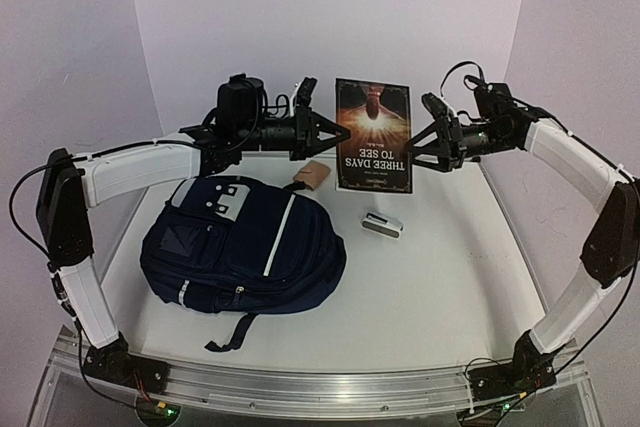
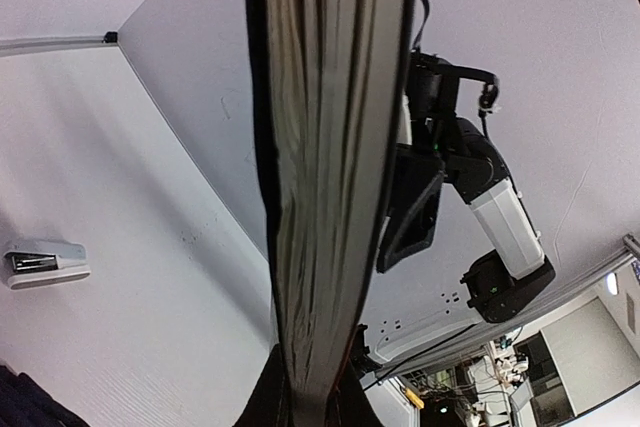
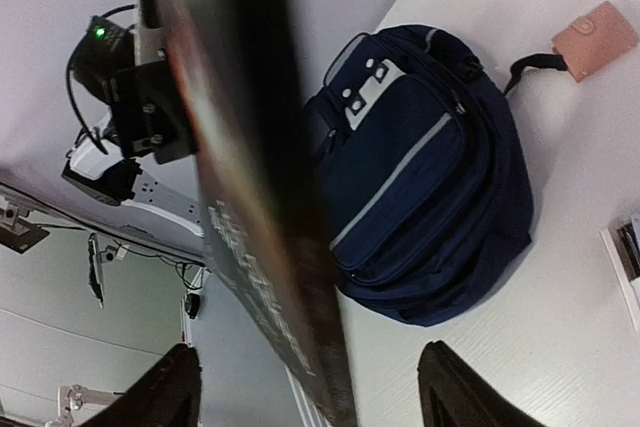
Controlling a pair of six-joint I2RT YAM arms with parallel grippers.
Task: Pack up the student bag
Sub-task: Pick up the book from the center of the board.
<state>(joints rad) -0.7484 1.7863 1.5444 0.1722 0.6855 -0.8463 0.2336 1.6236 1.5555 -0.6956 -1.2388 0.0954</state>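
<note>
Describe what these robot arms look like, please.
Both the left arm and right arm have white boxy links, black joints and loose black cables. The left gripper and right gripper are black triangular frames.

Robot lab: white-walled test enclosure (image 1: 330, 7)

Blurred book (image 3: 260, 197); stapler (image 3: 626, 247) half off-frame
</note>
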